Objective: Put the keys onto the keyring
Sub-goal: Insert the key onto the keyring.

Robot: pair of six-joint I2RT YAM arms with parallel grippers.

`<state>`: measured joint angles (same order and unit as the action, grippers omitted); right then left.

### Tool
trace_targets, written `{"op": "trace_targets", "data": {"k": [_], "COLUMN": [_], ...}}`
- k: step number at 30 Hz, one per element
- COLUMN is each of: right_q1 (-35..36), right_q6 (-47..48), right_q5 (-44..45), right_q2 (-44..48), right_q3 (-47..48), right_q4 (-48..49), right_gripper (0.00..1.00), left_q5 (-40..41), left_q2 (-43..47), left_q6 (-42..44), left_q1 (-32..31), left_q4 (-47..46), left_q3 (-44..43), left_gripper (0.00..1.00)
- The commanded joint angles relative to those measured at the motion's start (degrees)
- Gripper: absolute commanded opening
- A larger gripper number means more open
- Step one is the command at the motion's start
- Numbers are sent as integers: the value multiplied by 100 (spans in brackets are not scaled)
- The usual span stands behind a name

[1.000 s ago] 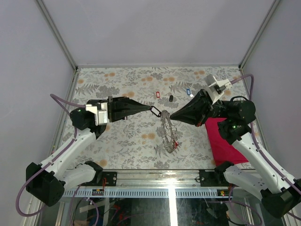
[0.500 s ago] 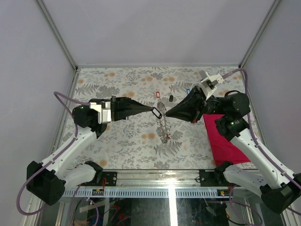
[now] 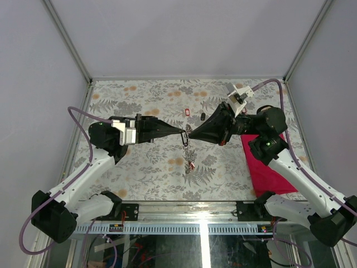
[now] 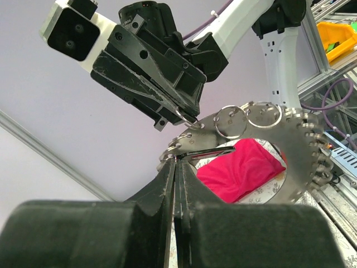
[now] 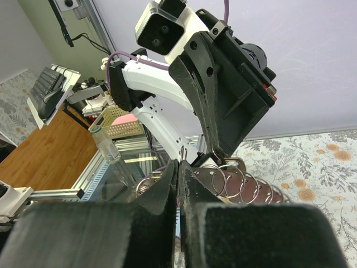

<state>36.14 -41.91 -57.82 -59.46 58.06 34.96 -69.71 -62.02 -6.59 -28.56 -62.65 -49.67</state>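
The keyring (image 3: pixel 188 152) is a grey metal ring edged with small split rings. It hangs below both gripper tips over mid-table, with a red key (image 3: pixel 191 165) at its lower end. My right gripper (image 3: pixel 190 130) is shut on one of its split rings (image 4: pixel 187 116). My left gripper (image 3: pixel 183 134) is shut on a thin black key (image 4: pixel 226 152), held against the ring's top edge (image 4: pixel 301 145). The ring also shows in the right wrist view (image 5: pixel 245 181). A red key (image 3: pixel 187 112) and a black key (image 3: pixel 203 116) lie on the table behind.
A red cloth (image 3: pixel 266 163) lies at the right, under the right arm, and shows through the ring's hole in the left wrist view (image 4: pixel 240 167). The floral tabletop (image 3: pixel 139 95) is walled by a metal frame (image 3: pixel 78 139) on all sides.
My right gripper has moved left and further back, closing on the left gripper's tip. The keyring has swung left with it and now hangs narrower. The left gripper has shifted only slightly.
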Motion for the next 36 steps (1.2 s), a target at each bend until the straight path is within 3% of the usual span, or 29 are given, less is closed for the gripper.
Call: {"op": "trace_targets", "data": {"k": [1, 22, 36], "right_q1": [118, 174, 174], "right_q6": [149, 828, 867], "right_q5": [181, 485, 666], "right_q2": [-65, -18, 70], "right_q3": [352, 459, 447], "right_q4": [86, -967, -1167], "right_gripper": [0, 0, 0], "left_q5": [-59, -193, -339], "left_q2": [50, 170, 342], "left_q6": [276, 562, 928], "left_q1": [-77, -185, -240], "left_q4": [223, 870, 1312], "left_q3": [-173, -389, -451], "left_gripper": [0, 0, 0]}}
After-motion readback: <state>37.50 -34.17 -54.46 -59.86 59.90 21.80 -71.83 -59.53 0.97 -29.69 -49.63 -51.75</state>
